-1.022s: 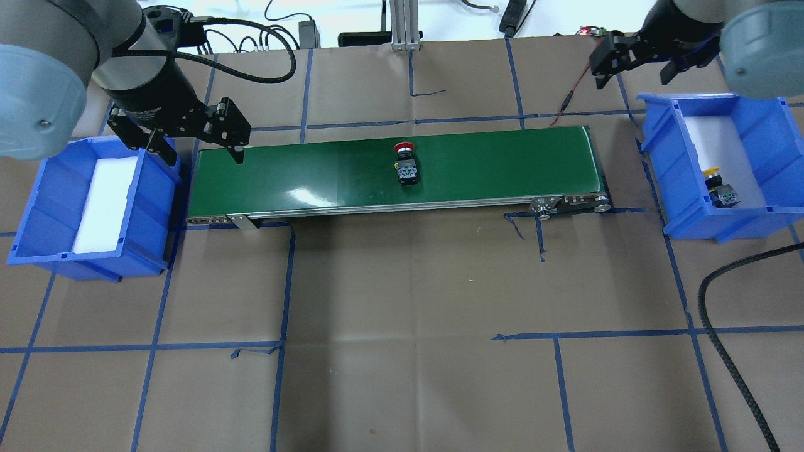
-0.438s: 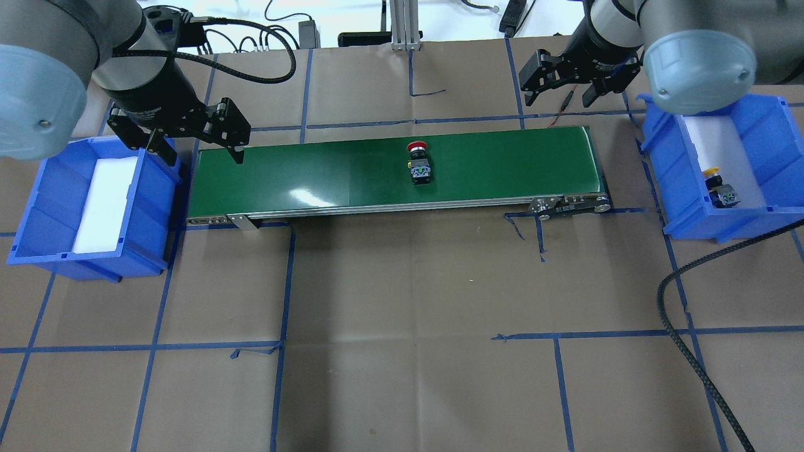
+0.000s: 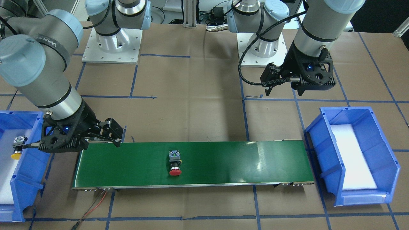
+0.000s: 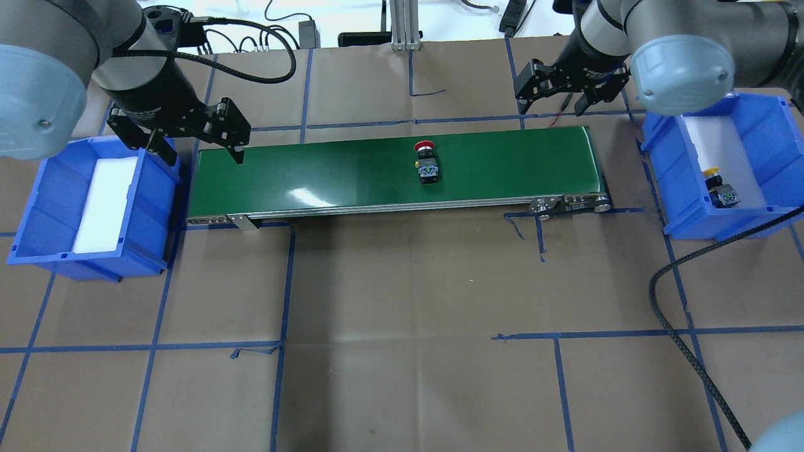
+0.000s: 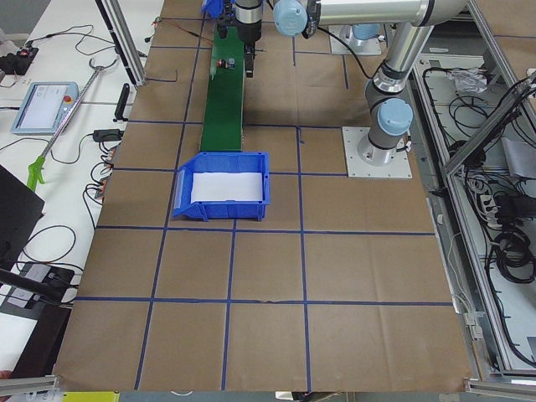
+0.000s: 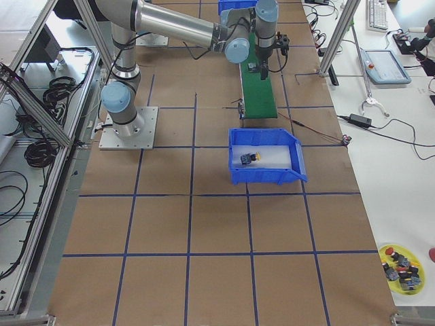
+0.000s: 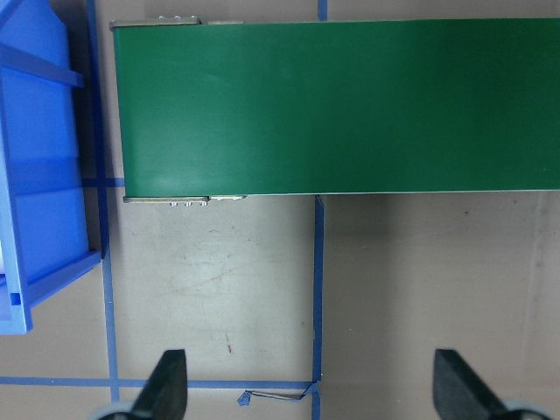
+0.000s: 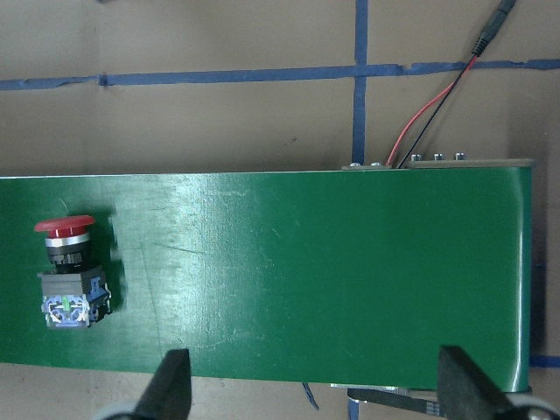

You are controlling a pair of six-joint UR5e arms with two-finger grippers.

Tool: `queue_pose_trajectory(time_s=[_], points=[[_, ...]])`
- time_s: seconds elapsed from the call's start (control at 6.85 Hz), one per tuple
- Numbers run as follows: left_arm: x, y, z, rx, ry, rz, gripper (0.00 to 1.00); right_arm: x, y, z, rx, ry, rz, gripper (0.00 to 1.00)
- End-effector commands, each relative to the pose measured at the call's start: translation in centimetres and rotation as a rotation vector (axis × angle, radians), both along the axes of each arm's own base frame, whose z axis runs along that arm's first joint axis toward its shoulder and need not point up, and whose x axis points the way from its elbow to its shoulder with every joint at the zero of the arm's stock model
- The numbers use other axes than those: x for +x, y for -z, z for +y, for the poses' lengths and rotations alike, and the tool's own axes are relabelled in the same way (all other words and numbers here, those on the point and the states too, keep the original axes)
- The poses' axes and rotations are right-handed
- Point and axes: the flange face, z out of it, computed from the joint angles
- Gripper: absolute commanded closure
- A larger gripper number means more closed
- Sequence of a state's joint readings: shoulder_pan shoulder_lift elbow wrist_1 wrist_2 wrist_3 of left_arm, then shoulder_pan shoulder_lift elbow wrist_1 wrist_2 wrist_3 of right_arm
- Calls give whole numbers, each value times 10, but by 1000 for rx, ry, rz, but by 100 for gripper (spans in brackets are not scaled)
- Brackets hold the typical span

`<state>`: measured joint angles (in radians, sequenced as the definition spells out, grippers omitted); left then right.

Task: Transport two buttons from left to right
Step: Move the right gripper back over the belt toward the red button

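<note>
The near half of the surface (image 4: 402,314) is brown paper crossed by blue tape lines, and a black cable (image 4: 684,326) loops in at its near right corner. At the left edge sits a blue bin (image 4: 47,207) lined with a white pad. At the right edge a matching bin (image 4: 691,223) holds the yellow button (image 4: 719,188), which lies on its side toward the bin's near end with its cap pointing to the far edge.

Between the two bins a green belt (image 4: 314,169) runs left to right. The red button (image 4: 427,163) lies on it on its side, just right of the belt's middle, cap toward the far edge and blocky body toward the near edge.

Over the belt's left end, beside the far corner of the left bin, hangs the left gripper (image 4: 202,156), its fingers spread wide with nothing between them. Farther back, past the belt's far edge and toward its right end, the right gripper (image 4: 551,108) hangs above the paper, also spread wide and empty. Its wrist camera looks down on the red button and the belt's right end.
</note>
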<state>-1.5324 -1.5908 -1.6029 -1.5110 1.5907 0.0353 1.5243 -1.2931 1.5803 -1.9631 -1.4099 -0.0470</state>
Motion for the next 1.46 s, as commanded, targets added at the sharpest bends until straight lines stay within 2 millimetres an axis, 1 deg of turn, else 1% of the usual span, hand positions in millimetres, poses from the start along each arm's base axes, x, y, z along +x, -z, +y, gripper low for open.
queue_pose_trajectory(time_s=[0.0, 0.15, 0.29, 0.44, 0.73, 0.88, 1.31], points=[[0, 0, 0, 0, 0, 0, 0, 0, 13, -6, 19, 0, -3, 0], [0, 0, 0, 2, 0, 0, 0, 0, 18, -8, 27, 0, -6, 1], [0, 0, 0, 2, 0, 0, 0, 6, 22, -11, 20, -2, -62, 1], [0, -1, 0, 0, 0, 0, 0, 7, 29, -15, 27, -1, -87, 2], [0, -1, 0, 0, 0, 0, 0, 8, 36, -20, 20, 2, -86, 4], [0, -1, 0, -1, 0, 0, 0, 7, 39, -21, 21, 3, -85, 6], [0, 0, 0, 2, 0, 2, 0, 7, 44, -22, 30, 5, -84, 5]])
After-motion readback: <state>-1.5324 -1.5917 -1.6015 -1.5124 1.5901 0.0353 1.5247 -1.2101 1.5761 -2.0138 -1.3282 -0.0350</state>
